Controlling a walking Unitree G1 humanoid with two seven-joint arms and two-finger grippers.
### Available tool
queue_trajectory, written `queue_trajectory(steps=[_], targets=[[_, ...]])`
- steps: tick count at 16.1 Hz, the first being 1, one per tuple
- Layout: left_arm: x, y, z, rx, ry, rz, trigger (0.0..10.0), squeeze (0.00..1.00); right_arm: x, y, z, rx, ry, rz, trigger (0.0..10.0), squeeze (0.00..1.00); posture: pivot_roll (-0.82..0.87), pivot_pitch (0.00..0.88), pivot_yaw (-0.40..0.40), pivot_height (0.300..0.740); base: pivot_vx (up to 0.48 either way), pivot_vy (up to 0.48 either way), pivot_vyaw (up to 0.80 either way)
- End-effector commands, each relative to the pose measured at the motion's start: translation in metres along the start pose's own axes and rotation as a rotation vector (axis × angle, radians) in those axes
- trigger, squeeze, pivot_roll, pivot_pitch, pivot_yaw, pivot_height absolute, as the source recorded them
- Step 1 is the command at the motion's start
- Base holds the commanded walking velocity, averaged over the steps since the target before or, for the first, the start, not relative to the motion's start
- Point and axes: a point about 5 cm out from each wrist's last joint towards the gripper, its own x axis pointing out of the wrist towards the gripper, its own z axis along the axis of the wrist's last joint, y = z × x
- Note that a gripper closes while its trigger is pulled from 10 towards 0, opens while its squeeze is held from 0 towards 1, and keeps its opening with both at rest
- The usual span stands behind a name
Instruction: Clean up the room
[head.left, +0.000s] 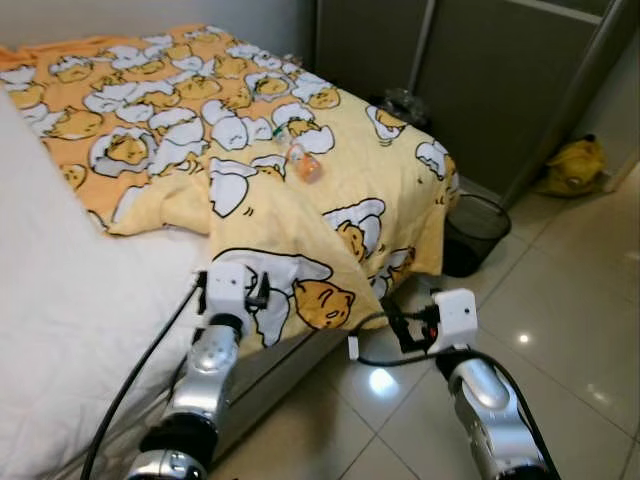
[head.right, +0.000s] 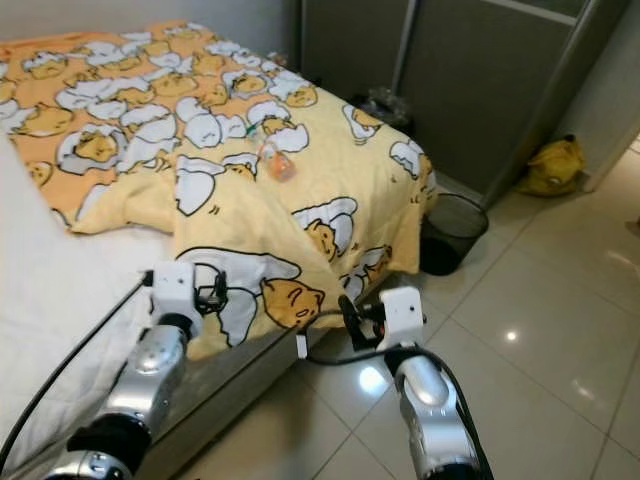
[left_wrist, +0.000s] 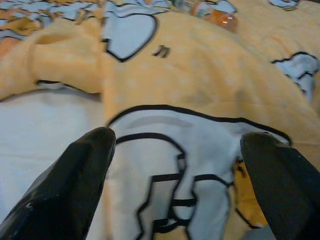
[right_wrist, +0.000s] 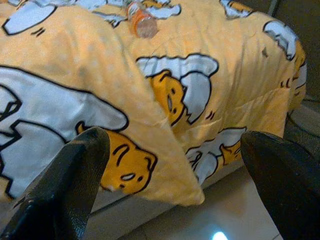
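A yellow blanket (head.left: 300, 200) hangs over the bed (head.left: 70, 300) corner, an orange bottle (head.left: 305, 165) lying on top. Both the left gripper (left_wrist: 175, 165) and right gripper (right_wrist: 175, 165) hover wide apart near its edge. Head views add a black bin (head.left: 475, 230) on the tiled floor (head.left: 560, 330).

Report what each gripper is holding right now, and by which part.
Nothing is held. The left gripper is open over the yellow blanket near the bed edge; the right gripper is open facing the blanket's hanging corner.
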Motion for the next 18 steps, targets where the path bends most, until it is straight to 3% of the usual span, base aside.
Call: queue_trajectory(steps=[1,2,3,4,5,6,7,8,11,16,17,18], targets=[[0.005,0.003,0.003,-0.003,0.009,0.022,10.0,0.0,0.0,0.002,0.006,-0.008,-0.023,0.01,10.0,0.99,-0.04,0.0,-0.019,0.732,0.0,0.0,0.0],[0.005,0.003,0.004,-0.008,-0.002,0.016,10.0,0.0,-0.001,0.002,0.005,-0.013,-0.024,0.009,10.0,0.99,-0.04,0.0,-0.017,0.732,0.0,0.0,0.0],[0.003,0.001,0.006,-0.012,-0.021,0.0,10.0,0.5,-0.002,0.001,0.006,-0.022,-0.029,0.0,10.0,0.99,-0.04,0.0,-0.017,0.732,0.0,0.0,0.0],[-0.009,-0.008,0.013,-0.001,-0.102,-0.043,10.0,1.0,-0.002,-0.004,0.013,-0.118,-0.053,-0.053,10.0,0.0,-0.04,0.0,-0.009,0.732,0.0,0.0,0.0],[-0.022,-0.013,0.035,-0.067,-0.221,-0.023,10.0,1.0,0.0,-0.004,0.031,-0.172,-0.124,-0.061,10.0,0.0,-0.02,0.0,-0.009,0.732,0.0,0.0,0.0],[-0.025,-0.013,0.041,-0.097,-0.25,-0.004,10.0,1.0,0.001,-0.003,0.038,-0.162,-0.152,-0.057,10.0,0.0,-0.02,0.0,-0.009,0.732,0.0,0.0,0.0],[-0.027,-0.009,0.049,-0.148,-0.283,0.042,10.0,1.0,0.002,-0.003,0.049,-0.102,-0.199,-0.053,10.0,0.19,-0.02,0.0,-0.012,0.732,0.0,0.0,0.0],[-0.025,-0.004,0.057,-0.129,-0.319,0.052,10.0,1.0,0.0,-0.006,0.067,-0.026,-0.3,-0.068,10.0,1.0,-0.01,0.0,-0.018,0.732,0.0,0.0,0.0],[-0.025,-0.004,0.059,-0.107,-0.326,0.026,10.0,1.0,0.001,-0.003,0.063,-0.046,-0.278,-0.059,10.0,1.0,0.0,0.0,-0.025,0.732,0.0,-0.418,0.0],[-0.024,0.005,0.043,-0.131,-0.21,0.083,10.0,1.0,0.003,0.005,0.051,-0.044,-0.203,-0.007,10.0,1.0,0.01,0.0,-0.028,0.732,0.0,-0.458,0.0],[-0.022,0.005,0.044,-0.084,-0.219,0.074,10.0,1.0,0.005,0.008,0.05,-0.087,-0.187,0.01,10.0,1.0,0.01,0.0,-0.03,0.732,0.259,-0.401,0.0],[-0.019,0.005,0.047,-0.029,-0.226,0.083,10.0,0.73,0.006,0.008,0.049,-0.098,-0.178,0.017,10.0,0.0,0.02,0.0,-0.028,0.732,0.0,0.0,0.74]])
